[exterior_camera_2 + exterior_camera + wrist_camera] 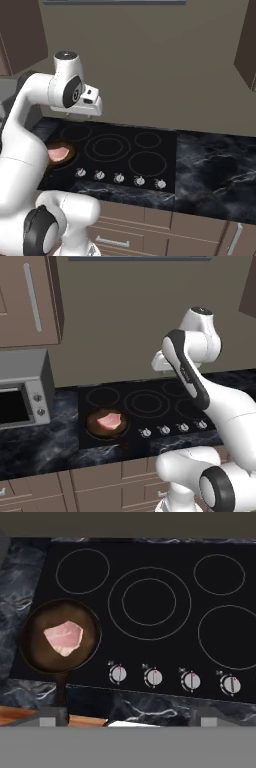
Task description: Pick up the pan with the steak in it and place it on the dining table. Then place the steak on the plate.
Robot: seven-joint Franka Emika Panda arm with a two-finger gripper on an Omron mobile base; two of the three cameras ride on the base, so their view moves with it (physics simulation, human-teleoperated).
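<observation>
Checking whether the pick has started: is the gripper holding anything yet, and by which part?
Nothing is held. The pan sits on the stovetop with the steak in it, its handle free, well away from the gripper.

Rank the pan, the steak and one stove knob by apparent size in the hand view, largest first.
1. The pan, widest of the three.
2. The steak, lying inside it.
3. A knob, smallest.

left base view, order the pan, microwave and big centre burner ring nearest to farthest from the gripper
From the gripper:
1. big centre burner ring, just below it.
2. pan, further left and nearer the front edge.
3. microwave, far left.
</observation>
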